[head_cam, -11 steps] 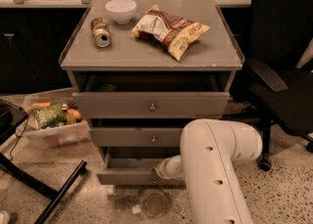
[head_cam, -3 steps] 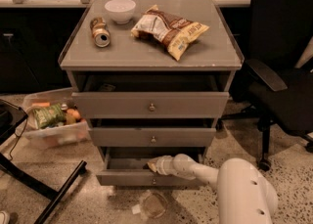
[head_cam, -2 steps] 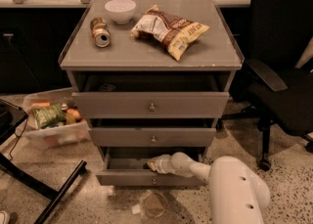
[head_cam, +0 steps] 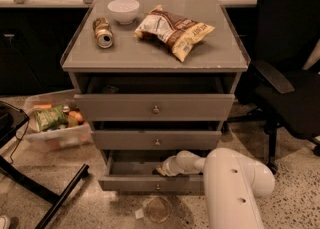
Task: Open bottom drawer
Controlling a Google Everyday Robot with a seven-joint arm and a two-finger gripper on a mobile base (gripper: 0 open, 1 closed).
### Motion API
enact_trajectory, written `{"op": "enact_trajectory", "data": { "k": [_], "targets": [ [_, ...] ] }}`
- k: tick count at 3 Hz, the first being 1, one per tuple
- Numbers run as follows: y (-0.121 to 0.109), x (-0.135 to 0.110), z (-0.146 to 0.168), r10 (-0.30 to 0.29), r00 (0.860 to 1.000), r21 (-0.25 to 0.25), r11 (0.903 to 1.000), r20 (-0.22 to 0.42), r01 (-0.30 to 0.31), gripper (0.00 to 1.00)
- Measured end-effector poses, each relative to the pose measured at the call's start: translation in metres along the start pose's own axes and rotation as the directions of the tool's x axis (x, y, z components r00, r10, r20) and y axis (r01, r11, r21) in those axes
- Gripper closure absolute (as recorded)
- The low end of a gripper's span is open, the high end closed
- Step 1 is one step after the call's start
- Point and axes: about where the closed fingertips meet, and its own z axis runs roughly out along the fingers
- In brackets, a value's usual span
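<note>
We are seeing the smooth, cream-white plastic gripper point(head_cam: 163, 170) sitting inside the matt grey bottom drawer point(head_cam: 125, 183). The drawer's small round knob point(head_cam: 158, 187), just below the jaws, is glinting like metal. Well above the jaws, a crinkled glossy foil snack bag point(head_cam: 174, 30) and a shiny metal can point(head_cam: 103, 32) are lying on the cabinet's matt grey top point(head_cam: 150, 53). Below the jaws, the speckled stone floor point(head_cam: 292, 205) is looking polished.

— How's your light?
— Warm, dim, from overhead: your cabinet top point(head_cam: 150, 48) glows brightest, toward 12 o'clock.
— Lower down?
— Shadow fills the drawer gaps. Your gripper point(head_cam: 162, 170), at 6 o'clock inside the bottom drawer point(head_cam: 130, 183), sits in gloom; the office chair point(head_cam: 290, 73) at 3 o'clock is nearly black.
</note>
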Motion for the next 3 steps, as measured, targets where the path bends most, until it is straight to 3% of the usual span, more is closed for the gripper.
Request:
{"op": "enact_trajectory", "data": {
  "k": [1, 3],
  "targets": [
    [-0.004, 0.011, -0.011, -0.061, 0.997, -0.025, 0.9979, -0.047, 0.06, 1.0],
    [0.0, 0.032, -0.012, -0.135, 0.984, -0.157, 0.9807, -0.112, 0.117, 0.58]
  ]
}}
